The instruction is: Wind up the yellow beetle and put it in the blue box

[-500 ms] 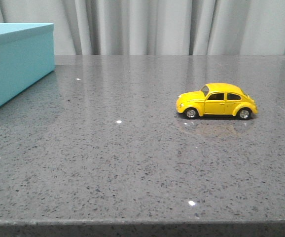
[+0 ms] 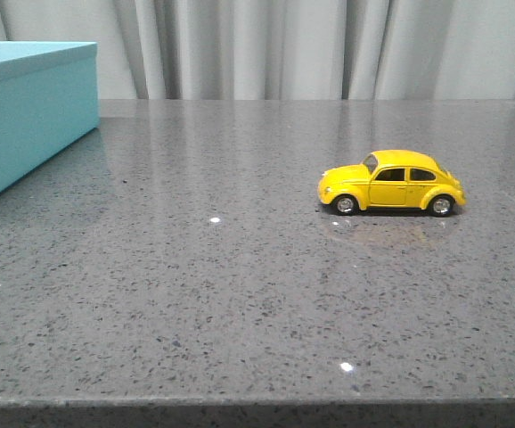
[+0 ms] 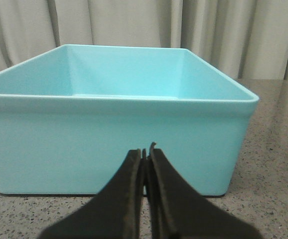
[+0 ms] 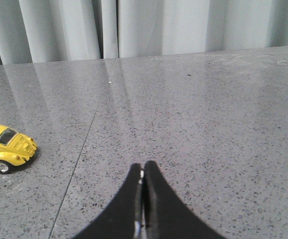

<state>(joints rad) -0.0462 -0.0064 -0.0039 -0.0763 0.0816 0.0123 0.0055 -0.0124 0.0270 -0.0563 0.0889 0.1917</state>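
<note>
Front: beetle (image 2: 391,183) on all four wheels right of centre on the surface (image 2: 240,285), well apart from box (image 2: 28,116) at far left; left wrist: fingers (image 3: 146,154) clenched, empty, facing the open box; right wrist: fingers (image 4: 143,174) clenched, empty, beetle off to one side, ungrasped.

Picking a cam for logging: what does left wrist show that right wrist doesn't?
Only left wrist: the blue box, open top, nothing visible inside, and the shut left claw in front of its near wall. Only right wrist: the rear half of the yellow beetle on its wheels, and the shut right claw, apart from it. Both: grey speckled table and pale curtain behind.
</note>
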